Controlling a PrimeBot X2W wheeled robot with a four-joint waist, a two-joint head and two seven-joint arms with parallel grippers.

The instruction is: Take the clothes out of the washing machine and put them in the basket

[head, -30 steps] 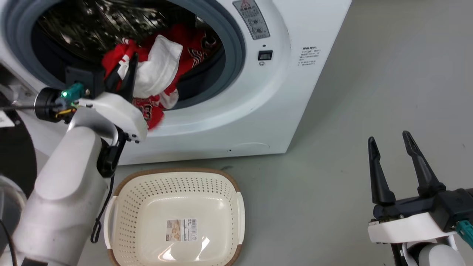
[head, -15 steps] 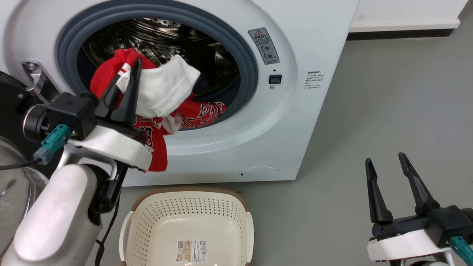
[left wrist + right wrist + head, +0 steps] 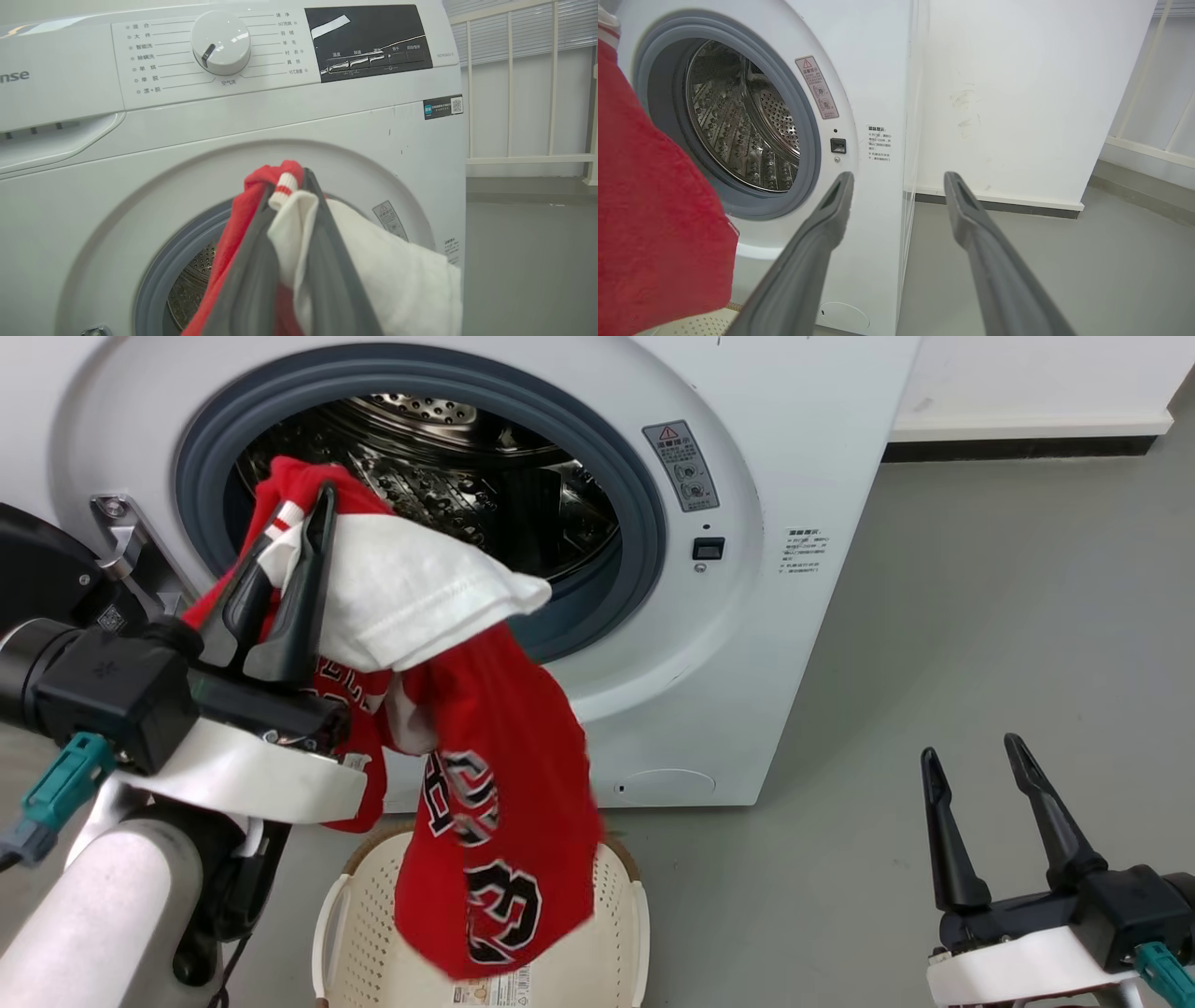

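Over the basket (image 3: pixel 624 915), my left gripper (image 3: pixel 299 518) pinches the clothes (image 3: pixel 504 784) outside the washing machine (image 3: pixel 747 644).
My right gripper (image 3: pixel 971 749) idles, fingers spread.

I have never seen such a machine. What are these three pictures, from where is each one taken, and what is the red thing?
This is a two-armed robot before a washing machine. One picture comes from a camera on its head; the other two from cameras on its wrists, looking along the dark fingers. The left gripper is shut on the clothes, a red jersey with white cloth, hanging above the basket on the floor. The right gripper is open and holds nothing.
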